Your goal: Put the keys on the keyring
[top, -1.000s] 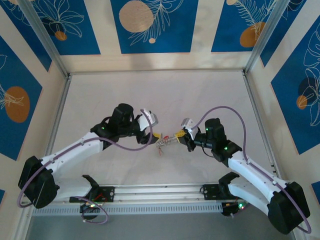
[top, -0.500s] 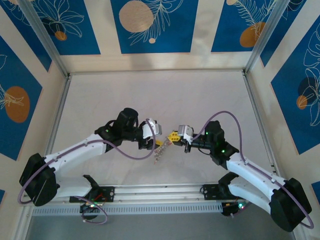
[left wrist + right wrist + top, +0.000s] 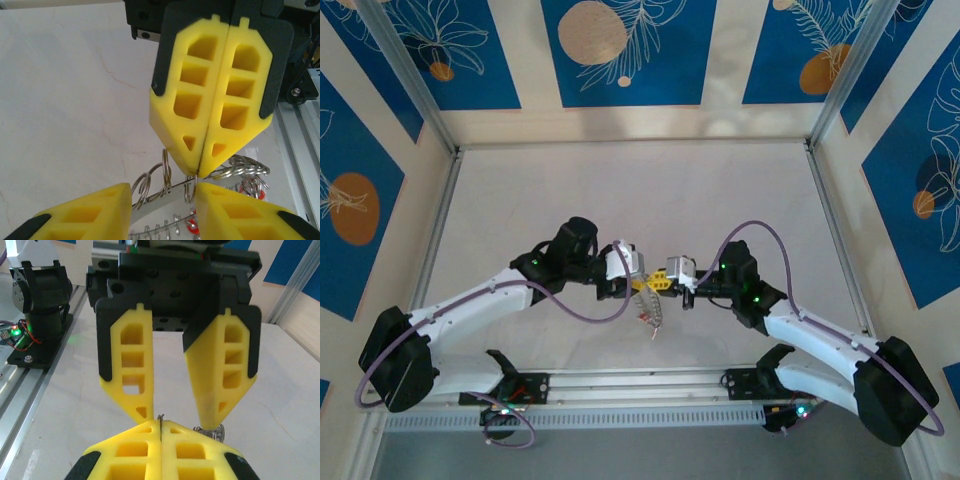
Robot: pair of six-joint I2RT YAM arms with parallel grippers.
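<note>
Two arms: left arm and right arm are bolted to the rail at the near edge, elbows out, wrists meeting mid-table.
Keyring: hangs on the near side of the two claws, its grey rim fringed with small silver split rings.
Keys: red heads sit among the silver rings, partly hidden.
Right gripper: yellow pads pressed together, tips pinching a thin metal part of the keyring.
Left gripper: jaws apart, one finger on each side of the keyring; whether the pads touch it I cannot tell.
Table: pale, faintly veined.
Back wall: blue panels with orange discs.
</note>
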